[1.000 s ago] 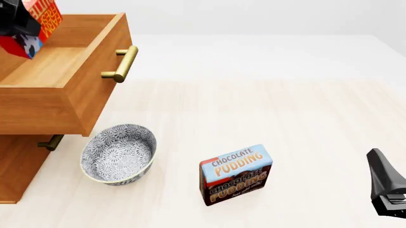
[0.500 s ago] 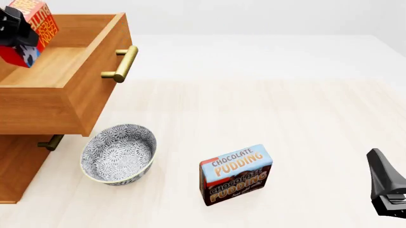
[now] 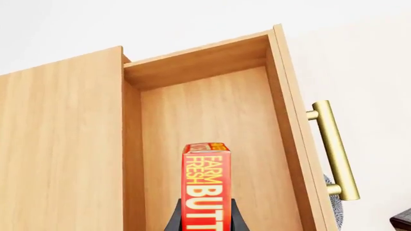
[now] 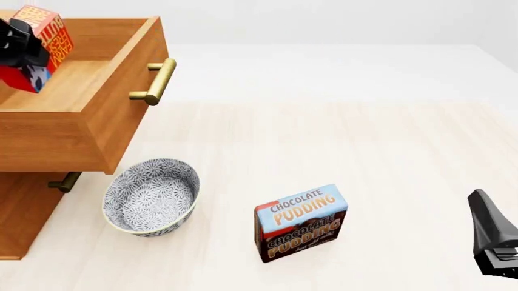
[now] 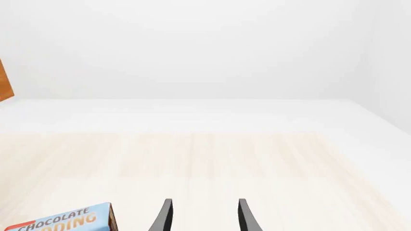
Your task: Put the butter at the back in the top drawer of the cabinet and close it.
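Holding the butter [image 4: 45, 36] clamped over the open top drawer [image 4: 89, 91], the left fingers [image 3: 204, 222] must lower and let go; right fingers [image 5: 202, 214] wait apart.

Pale wooden table [image 4: 389, 157], plain white backdrop.

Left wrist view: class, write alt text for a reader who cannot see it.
A red butter box, upright and gripped between the left gripper's dark jaws, hangs over the open top drawer of a light-brown wooden cabinet. The drawer's inside looks bare, and its brass bar handle sticks out at one side.
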Robot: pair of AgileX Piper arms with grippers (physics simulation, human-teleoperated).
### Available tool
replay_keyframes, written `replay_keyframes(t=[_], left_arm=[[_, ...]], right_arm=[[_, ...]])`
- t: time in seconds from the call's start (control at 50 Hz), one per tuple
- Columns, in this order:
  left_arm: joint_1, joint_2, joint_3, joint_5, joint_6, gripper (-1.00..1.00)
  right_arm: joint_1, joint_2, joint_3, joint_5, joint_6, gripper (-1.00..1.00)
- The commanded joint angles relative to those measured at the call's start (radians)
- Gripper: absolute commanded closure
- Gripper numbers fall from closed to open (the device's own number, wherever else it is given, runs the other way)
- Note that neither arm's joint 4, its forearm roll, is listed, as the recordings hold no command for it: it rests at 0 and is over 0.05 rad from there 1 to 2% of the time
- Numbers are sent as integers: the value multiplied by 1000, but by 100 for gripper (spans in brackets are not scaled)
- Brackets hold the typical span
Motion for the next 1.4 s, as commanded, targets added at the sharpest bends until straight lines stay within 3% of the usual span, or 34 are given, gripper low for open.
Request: replay_keyframes(t=[0.02,1.4], left_arm=[[4,3,-1,-18,17,100],[15,90,65,-118,-8,100]], right_arm=[[0,0,0,0,0,-100],[0,0,0,0,0,-100]])
